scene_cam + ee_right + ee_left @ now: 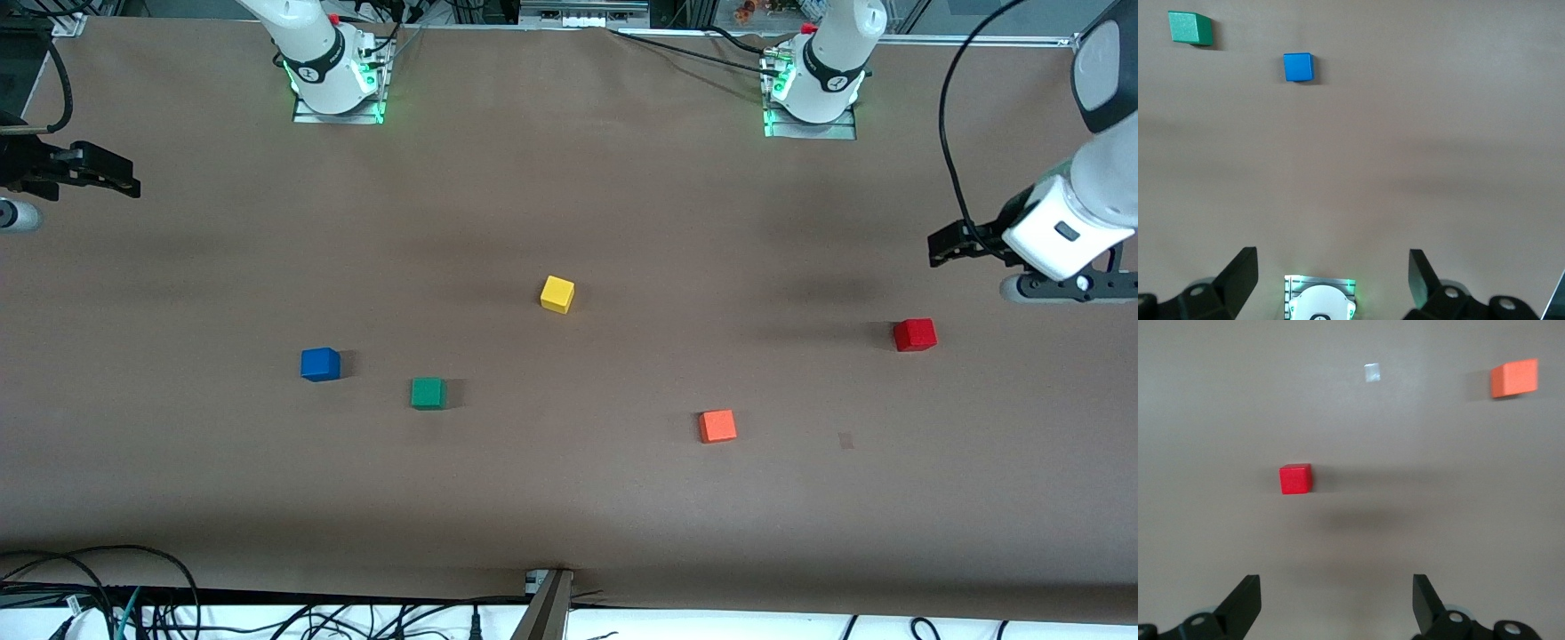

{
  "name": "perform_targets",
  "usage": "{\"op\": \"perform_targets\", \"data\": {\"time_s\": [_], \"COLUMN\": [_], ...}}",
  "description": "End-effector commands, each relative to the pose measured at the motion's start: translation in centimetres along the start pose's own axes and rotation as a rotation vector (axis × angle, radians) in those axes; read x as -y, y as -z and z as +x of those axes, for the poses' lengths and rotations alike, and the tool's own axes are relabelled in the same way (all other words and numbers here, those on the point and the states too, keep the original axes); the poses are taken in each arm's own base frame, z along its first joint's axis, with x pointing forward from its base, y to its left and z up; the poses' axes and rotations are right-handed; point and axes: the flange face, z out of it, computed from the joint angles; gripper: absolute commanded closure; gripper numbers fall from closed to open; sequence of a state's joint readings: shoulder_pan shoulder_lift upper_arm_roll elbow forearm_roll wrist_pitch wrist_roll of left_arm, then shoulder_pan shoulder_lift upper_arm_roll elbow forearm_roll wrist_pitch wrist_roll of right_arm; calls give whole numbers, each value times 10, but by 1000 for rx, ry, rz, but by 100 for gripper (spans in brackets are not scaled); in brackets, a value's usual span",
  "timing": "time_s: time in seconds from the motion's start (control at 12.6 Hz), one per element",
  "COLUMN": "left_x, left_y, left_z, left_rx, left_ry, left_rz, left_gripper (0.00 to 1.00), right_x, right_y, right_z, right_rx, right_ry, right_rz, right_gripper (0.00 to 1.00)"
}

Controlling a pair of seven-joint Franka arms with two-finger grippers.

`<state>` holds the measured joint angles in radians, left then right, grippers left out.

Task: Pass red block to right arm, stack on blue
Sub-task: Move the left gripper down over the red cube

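The red block sits on the brown table toward the left arm's end. My left gripper hangs above the table close to that block, open and empty. The blue block lies toward the right arm's end. At that end's edge my right gripper hovers high over the table, open with nothing between its fingers, and well apart from the blue block.
A green cube lies beside the blue one. A yellow cube sits mid-table. An orange-red cube lies nearer the front camera than the red block. Cables run along the table's front edge.
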<state>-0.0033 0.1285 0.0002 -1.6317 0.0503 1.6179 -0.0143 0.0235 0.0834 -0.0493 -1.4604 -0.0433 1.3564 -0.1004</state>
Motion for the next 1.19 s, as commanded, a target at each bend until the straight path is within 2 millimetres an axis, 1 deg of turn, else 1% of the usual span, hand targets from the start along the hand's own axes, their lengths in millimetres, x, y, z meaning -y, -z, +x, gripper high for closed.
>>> {"op": "perform_targets", "data": {"time_s": [0.0, 0.16, 0.24, 0.32, 0.48, 0.63, 0.71, 0.79, 0.87, 0.95, 1.03, 1.11], "left_x": [42, 63, 77, 81, 96, 99, 102, 100, 97, 96, 97, 108], "left_y": [-36, -65, -79, -100, -147, -186, -208, -233, -252, -269, -281, -295], "left_z": [29, 44, 50, 54, 50, 45, 38, 34, 31, 30, 32, 33], "left_rx": [8, 9, 1, -4, -39, -79, -96, -111, -127, -130, -131, -136], "left_ry": [-33, -20, -6, -5, 18, -6, -1, -2, -4, -10, -23, -35], "left_rz": [-14, -20, -21, -23, -23, -20, -21, -21, -20, -21, -21, -19], "left_gripper": [0, 0, 0, 0, 0, 0, 0, 0, 0, 0, 0, 0], "right_x": [-3, -3, -2, -3, -3, -3, -3, -5, -4, -4, -4, -4], "right_y": [5, 5, 5, 5, 5, 3, 3, 2, 3, 2, 2, 2], "right_z": [1, 1, 1, 1, 1, 3, 3, 3, 3, 3, 3, 3], "right_rx": [-6, -7, -7, -7, -6, -3, -1, -1, -3, -1, -1, -1], "right_ry": [5, 5, 5, 3, 7, 7, 7, 4, 4, 6, 7, 7], "right_rz": [-5, -6, -6, -6, -5, -5, -5, -5, -3, -3, -3, -3], "right_gripper": [0, 0, 0, 0, 0, 0, 0, 0, 0, 0, 0, 0]}}
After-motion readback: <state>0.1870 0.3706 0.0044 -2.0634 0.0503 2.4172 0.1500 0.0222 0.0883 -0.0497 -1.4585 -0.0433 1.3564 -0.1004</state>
